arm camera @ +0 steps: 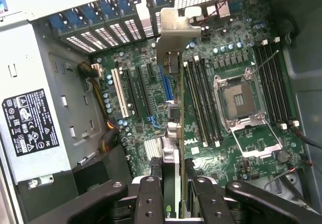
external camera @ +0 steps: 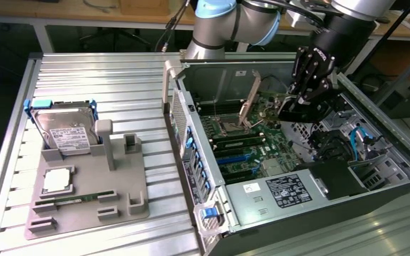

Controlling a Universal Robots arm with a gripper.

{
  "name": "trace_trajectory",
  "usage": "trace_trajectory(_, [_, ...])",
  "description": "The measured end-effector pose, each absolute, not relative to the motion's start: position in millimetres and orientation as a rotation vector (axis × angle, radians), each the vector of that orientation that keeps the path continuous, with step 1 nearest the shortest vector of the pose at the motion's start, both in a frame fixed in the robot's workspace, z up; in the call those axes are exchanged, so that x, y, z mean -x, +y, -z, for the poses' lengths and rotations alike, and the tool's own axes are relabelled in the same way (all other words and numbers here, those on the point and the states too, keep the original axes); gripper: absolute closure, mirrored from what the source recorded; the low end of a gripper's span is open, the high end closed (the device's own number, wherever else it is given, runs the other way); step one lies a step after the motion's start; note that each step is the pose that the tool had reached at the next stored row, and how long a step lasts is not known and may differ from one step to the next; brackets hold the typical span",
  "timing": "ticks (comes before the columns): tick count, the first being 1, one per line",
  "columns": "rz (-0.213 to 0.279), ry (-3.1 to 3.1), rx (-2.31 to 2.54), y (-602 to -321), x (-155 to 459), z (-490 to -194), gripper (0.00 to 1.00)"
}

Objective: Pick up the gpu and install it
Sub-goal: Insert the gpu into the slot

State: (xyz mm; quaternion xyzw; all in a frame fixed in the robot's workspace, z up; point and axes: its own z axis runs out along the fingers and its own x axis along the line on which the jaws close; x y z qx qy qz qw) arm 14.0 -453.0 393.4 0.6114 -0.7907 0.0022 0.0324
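Gripper (arm camera: 176, 204) closed on the gpu (arm camera: 170, 53). Card hangs edge-down inside the pc case (external camera: 319, 229), over the middle of the motherboard (arm camera: 141, 83), approx in line w/ the blue slot (arm camera: 165, 88). Not seated yet.

Risks, imo:
- Card edge off-line w/ the slot, so it jams.
- Bracket snags the vents (arm camera: 100, 32) on the case's rear wall.
- Hard push makes the card slip in the grip.
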Motion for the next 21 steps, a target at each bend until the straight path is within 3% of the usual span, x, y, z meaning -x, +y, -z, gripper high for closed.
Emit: trace_trajectory(21, [-0.006, -2.445, -1.867, -452.8, -13.8, -387.9, 0.73])
